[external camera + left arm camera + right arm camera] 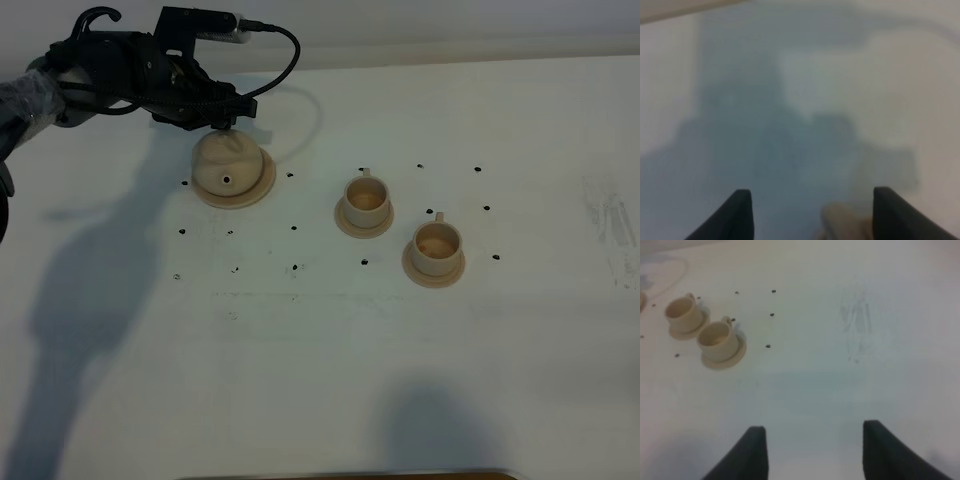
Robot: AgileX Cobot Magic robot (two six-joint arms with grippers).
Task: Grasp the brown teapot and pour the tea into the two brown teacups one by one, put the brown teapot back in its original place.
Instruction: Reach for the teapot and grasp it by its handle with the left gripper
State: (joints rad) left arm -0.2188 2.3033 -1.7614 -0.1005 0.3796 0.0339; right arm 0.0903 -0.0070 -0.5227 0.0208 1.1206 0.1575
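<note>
The brown teapot [228, 165] sits on its wide round saucer, the original place [262, 183], at the table's back left, spout toward the front. My left gripper [226, 120] hovers just behind and above the teapot. In the left wrist view that gripper [812, 191] is open, with a blurred beige piece of the teapot [840, 222] low between the fingers, touching neither. The two brown teacups [367, 198] [436, 243] stand on their saucers mid-table, both showing brownish insides. My right gripper [813, 426] is open and empty over bare table, with the teacups [684, 314] [717, 340] far off to one side.
Small dark dots [294, 227] mark the white table around the teapot and cups. A faint scuff [610, 215] lies at the far right. A dark strip [350, 474] runs along the front edge. The right arm is out of the exterior view.
</note>
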